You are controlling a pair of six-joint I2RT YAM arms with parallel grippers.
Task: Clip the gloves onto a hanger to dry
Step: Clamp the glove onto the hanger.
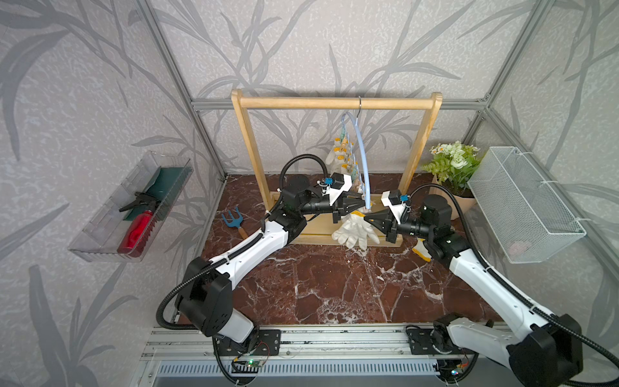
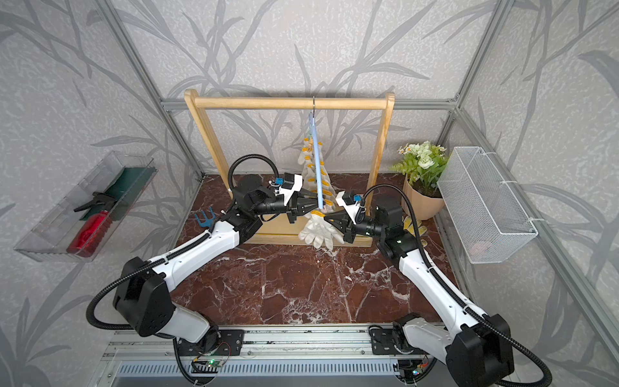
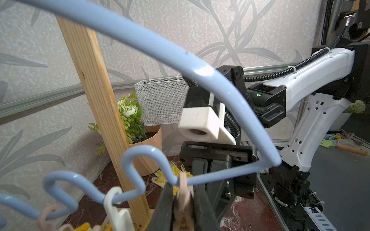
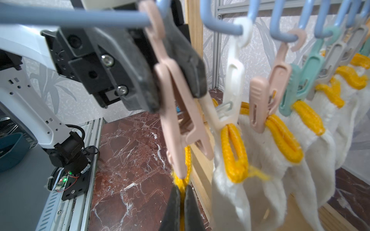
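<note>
The light-blue hanger (image 1: pixel 363 160) (image 2: pixel 316 160) (image 3: pixel 180 56) hangs by its hook from the wooden rack. Several off-white gloves (image 1: pixel 335 155) (image 4: pixel 312 128) hang clipped along it by their yellow cuffs. My left gripper (image 1: pixel 363 202) (image 3: pixel 183 192) is shut on the end pink clip (image 4: pixel 172 112), whose lower jaws gape. My right gripper (image 1: pixel 366 218) (image 4: pixel 181 190) is shut on the yellow cuff of one more glove (image 1: pixel 355 229) (image 2: pixel 318 229). It holds that cuff up right at the clip's open mouth, and the glove's fingers dangle over the rack's base.
The wooden rack (image 1: pixel 335 102) stands at the back of the marble table. A potted plant (image 1: pixel 452 167) and a wire basket (image 1: pixel 522 204) are at the right. A yellow patterned glove (image 1: pixel 422 251) lies under the right arm. A blue hand fork (image 1: pixel 234 219) lies left.
</note>
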